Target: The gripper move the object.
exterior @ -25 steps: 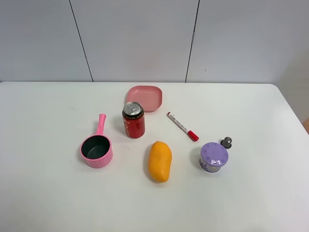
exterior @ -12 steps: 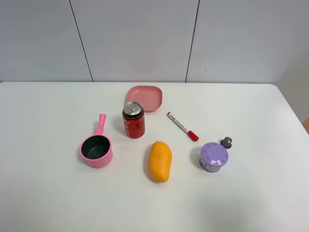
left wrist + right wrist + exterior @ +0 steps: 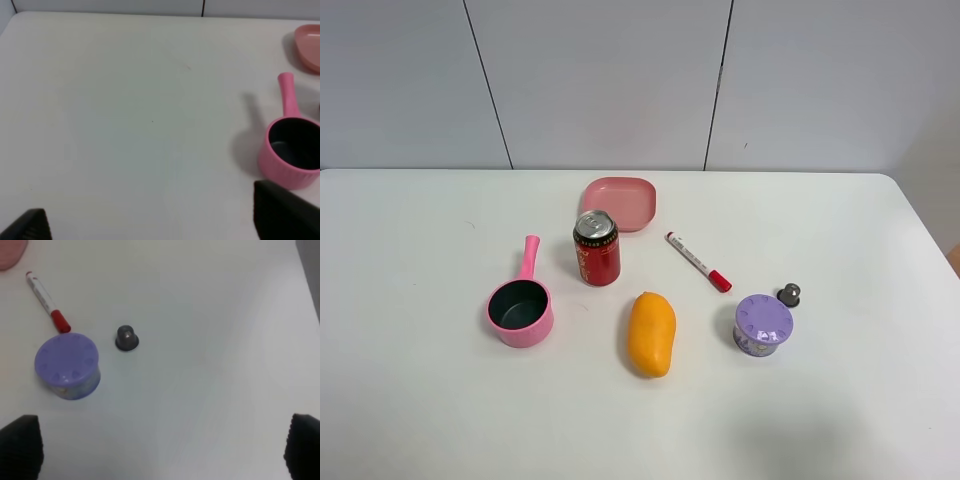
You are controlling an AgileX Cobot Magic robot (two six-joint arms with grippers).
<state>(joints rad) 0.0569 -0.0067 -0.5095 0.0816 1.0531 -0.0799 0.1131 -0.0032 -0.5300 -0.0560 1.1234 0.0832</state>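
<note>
- Both of my grippers show only as dark fingertips at the lower corners of their wrist views: the left gripper (image 3: 150,225) has one tip (image 3: 30,227) at lower left and the other at lower right, wide apart with bare table between them.
- My right gripper (image 3: 162,447) is the same, one finger (image 3: 20,445) at the lower left corner and the other at the lower right, spread apart and holding nothing.
- Neither gripper appears in the high view.
- Nearest my left gripper is the pink saucepan (image 3: 292,157), at the right edge of the left wrist frame, just above the right fingertip and not touched by it; its handle points up the frame.
- From above, the saucepan (image 3: 521,310) stands upright in the left-centre of the white table (image 3: 410,400), dark inside showing, handle angled toward the upper right.
- A red can (image 3: 597,248) stands upright just right of the handle tip, apart from it.
- Behind the can lies a flat pink square dish (image 3: 619,202).
- An orange mango-shaped fruit (image 3: 651,333) lies below and right of the can.
- A white marker with a red cap (image 3: 698,261) lies diagonally right of centre.
- A purple round lidded jar (image 3: 763,323) sits further right, with a small grey knob-shaped piece (image 3: 789,294) close by its upper right.
</note>
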